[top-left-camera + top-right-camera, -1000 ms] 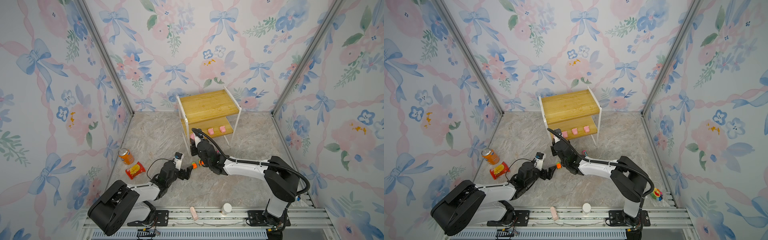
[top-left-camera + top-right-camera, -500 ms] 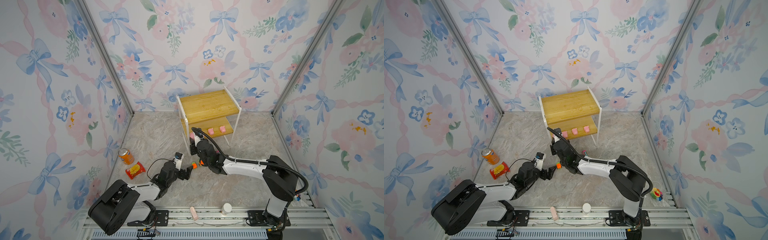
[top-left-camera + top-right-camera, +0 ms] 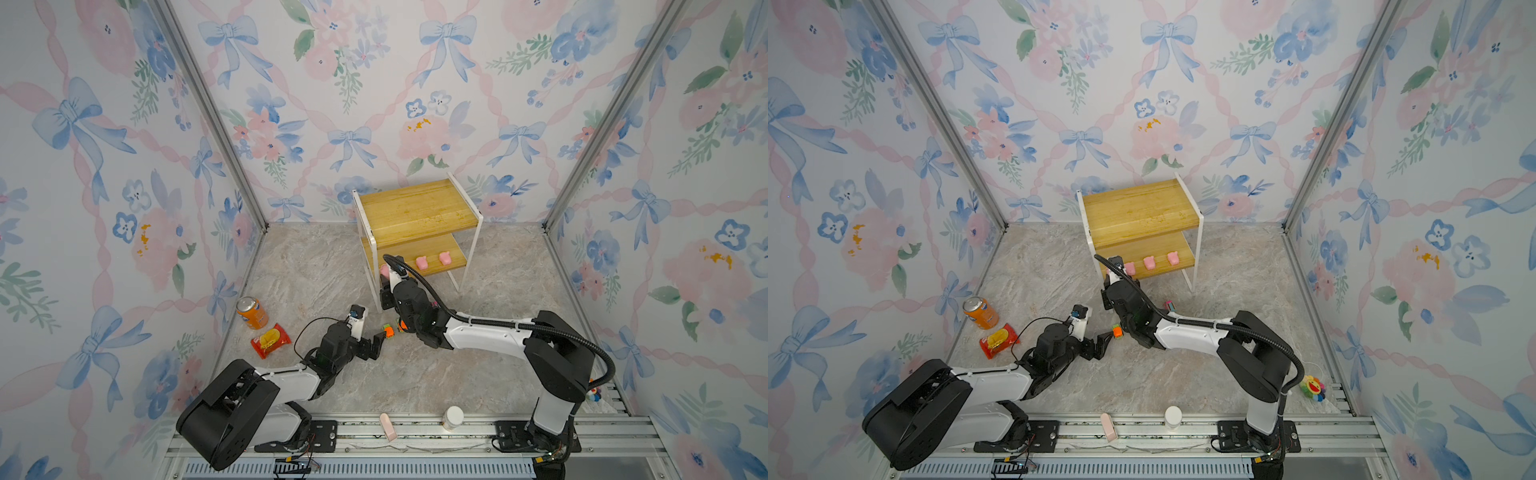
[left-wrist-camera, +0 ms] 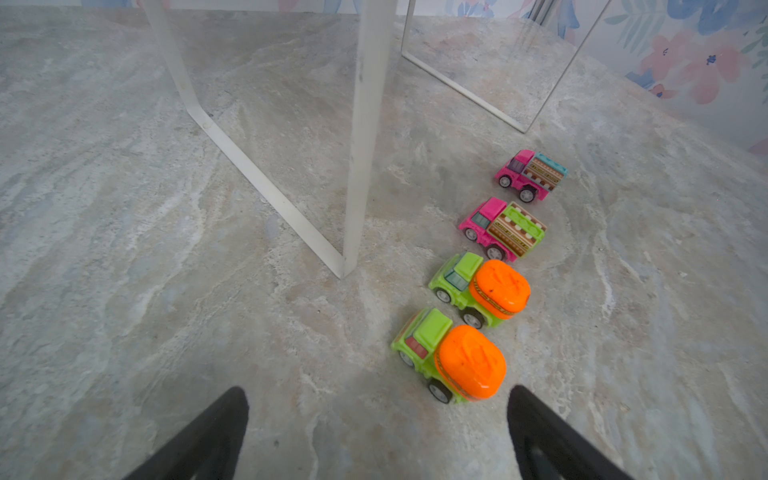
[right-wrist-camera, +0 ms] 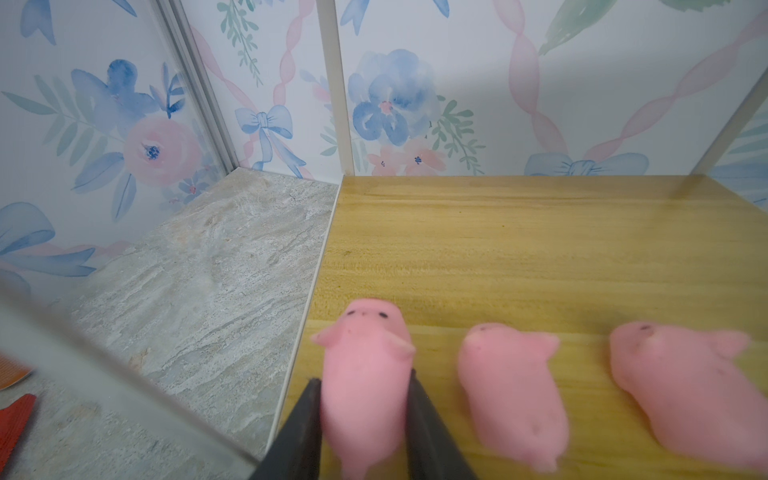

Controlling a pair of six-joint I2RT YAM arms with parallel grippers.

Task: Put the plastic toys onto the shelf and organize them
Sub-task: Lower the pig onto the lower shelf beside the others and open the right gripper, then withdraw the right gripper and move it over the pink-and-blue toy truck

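right end effector (image 5: 362, 378) clamped on pig (image 5: 365, 353), extending shelf (image 5: 498, 249) row at lower centre; left end effector (image 4: 378, 390) agape before nearest car (image 4: 453, 359).

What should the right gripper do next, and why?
Probably open the right gripper and let go. Its jaws are closed on a pink pig over the left end of the shelf's lower board, in line with a second pig and a third pig lying there. Whether the held pig rests on the wood is unclear, so ease down slightly first.
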